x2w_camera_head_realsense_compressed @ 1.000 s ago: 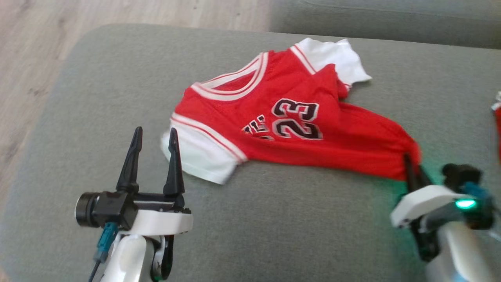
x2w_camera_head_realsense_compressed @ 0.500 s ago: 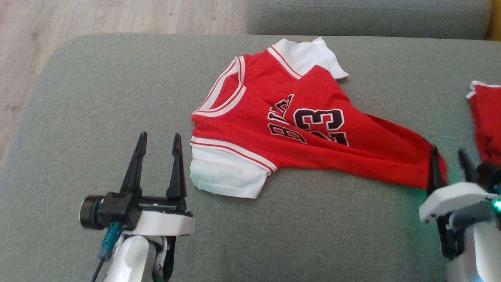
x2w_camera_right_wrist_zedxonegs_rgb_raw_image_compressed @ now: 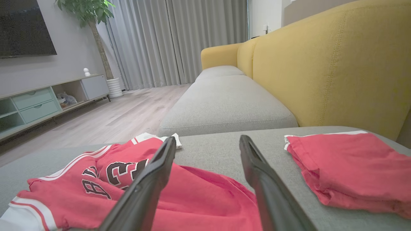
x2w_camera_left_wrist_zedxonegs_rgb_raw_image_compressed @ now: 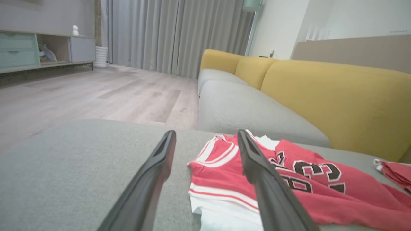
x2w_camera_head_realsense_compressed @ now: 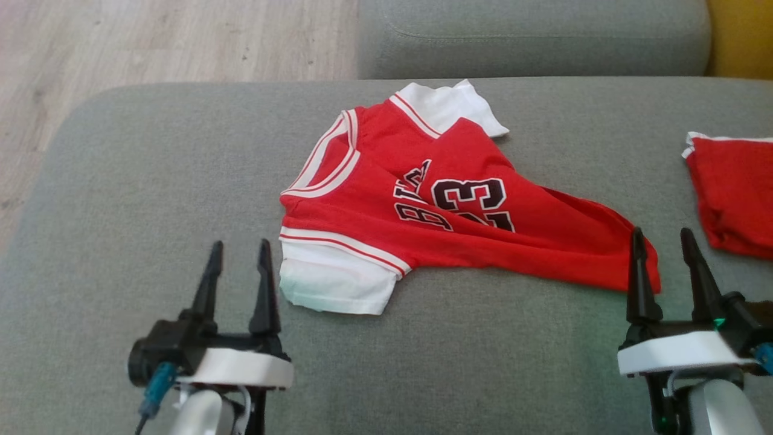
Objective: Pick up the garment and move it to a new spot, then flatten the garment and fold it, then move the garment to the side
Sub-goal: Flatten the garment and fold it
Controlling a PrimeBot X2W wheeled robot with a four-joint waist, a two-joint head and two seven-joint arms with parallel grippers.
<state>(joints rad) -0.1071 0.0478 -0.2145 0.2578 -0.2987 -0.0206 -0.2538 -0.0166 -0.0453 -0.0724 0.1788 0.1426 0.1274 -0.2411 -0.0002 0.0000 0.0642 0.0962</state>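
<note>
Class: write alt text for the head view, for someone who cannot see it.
A rumpled red number 23 jersey lies on a grey sofa cushion. The open left gripper and open right gripper stand at its near corners; another red garment lies rightward.

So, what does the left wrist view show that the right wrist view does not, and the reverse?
Left wrist view's own: the left claw, open, by the white sleeve of the jersey.
Right wrist view's own: the right claw, open, by the jersey's hem; a plant; a dark screen.
Shared: the jersey, the second red garment, the yellow sofa back, the grey curtains.
</note>
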